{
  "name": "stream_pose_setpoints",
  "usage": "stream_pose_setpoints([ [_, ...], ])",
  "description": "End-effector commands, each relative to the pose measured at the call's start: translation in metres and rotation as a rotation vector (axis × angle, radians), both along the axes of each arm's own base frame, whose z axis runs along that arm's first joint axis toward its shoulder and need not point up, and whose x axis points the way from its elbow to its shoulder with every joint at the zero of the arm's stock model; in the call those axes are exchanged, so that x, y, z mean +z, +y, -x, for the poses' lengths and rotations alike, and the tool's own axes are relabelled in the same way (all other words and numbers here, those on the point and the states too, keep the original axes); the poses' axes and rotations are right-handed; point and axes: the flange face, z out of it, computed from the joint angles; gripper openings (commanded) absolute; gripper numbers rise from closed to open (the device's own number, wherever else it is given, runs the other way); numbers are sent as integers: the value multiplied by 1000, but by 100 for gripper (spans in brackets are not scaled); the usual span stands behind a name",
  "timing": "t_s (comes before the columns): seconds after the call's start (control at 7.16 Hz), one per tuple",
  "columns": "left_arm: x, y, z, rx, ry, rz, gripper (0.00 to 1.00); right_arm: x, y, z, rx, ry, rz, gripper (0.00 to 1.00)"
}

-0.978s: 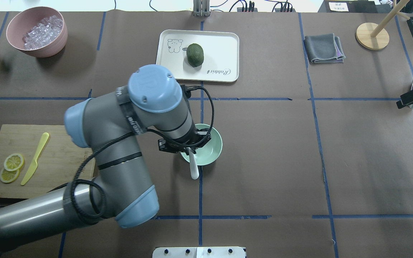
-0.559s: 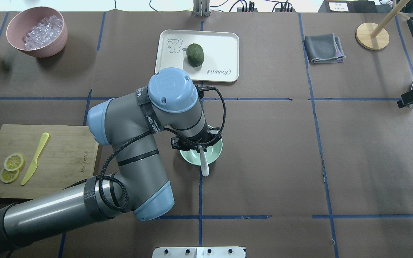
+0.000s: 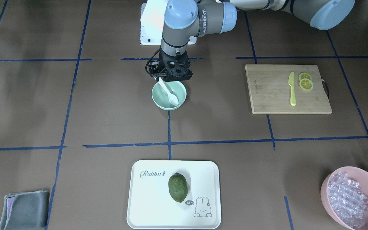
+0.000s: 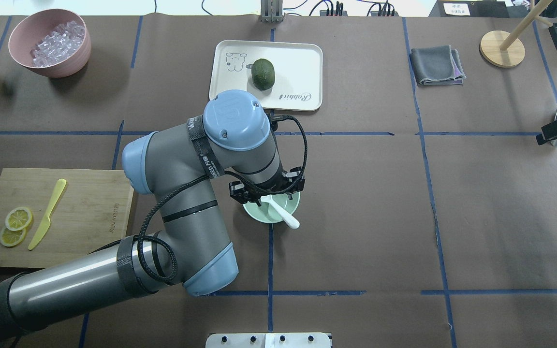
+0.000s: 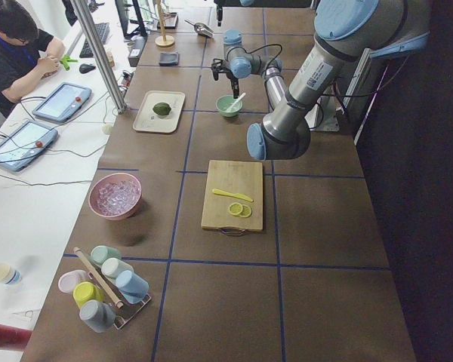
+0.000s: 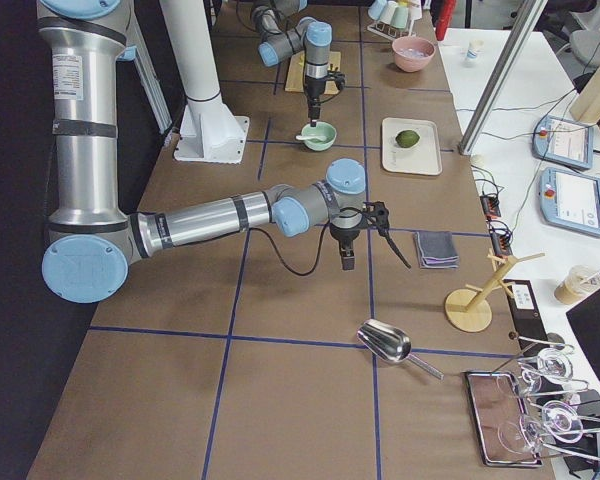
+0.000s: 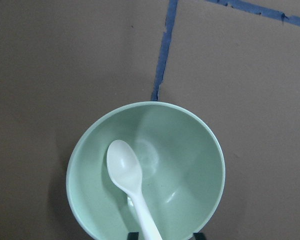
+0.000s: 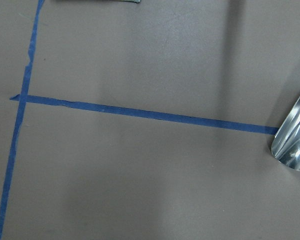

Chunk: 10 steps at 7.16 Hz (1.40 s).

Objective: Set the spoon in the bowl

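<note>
Brown bench (image 4: 356,193): slim white spoon (image 3: 173,99) rests, scoop inside glossy mint bowl (image 3: 157,99); left gripper (image 3: 172,77) points straight down just above, parted.

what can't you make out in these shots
The left gripper: fingers hidden under its wrist in the overhead view, only dark tips at the left wrist view's bottom edge.
The spoon: handle end cut off by that edge.
The right gripper: cropped by the overhead view's right edge, open or shut unclear.
The metal scoop: mostly outside the right wrist view.
</note>
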Motion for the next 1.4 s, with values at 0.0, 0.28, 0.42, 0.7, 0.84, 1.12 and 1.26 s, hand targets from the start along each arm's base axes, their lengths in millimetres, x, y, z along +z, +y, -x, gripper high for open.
stream_pose_setpoints([
  [0.0, 11, -23, 46, -4, -40, -27, 100, 17, 6, -13, -10, 13, -2, 100],
  [0.28, 68, -48, 156, 65, -93, -113, 100, 73, 17, -85, -49, -29, -22, 100],
  [0.42, 103, -72, 210, 97, -97, -152, 100, 99, 20, -131, -34, -77, -43, 100],
  [0.7, 168, -106, 295, 144, -111, -199, 100, 97, 24, -167, 26, -70, -58, 100],
  [0.84, 208, -117, 349, 159, -115, -217, 100, 103, 28, -168, 30, -71, -23, 100],
  [1.12, 288, -127, 457, 196, -138, -271, 100, 95, 32, -169, 42, -55, -32, 100],
  [1.26, 343, -134, 499, 238, -163, -282, 100, 98, 35, -170, 46, -38, -22, 100],
])
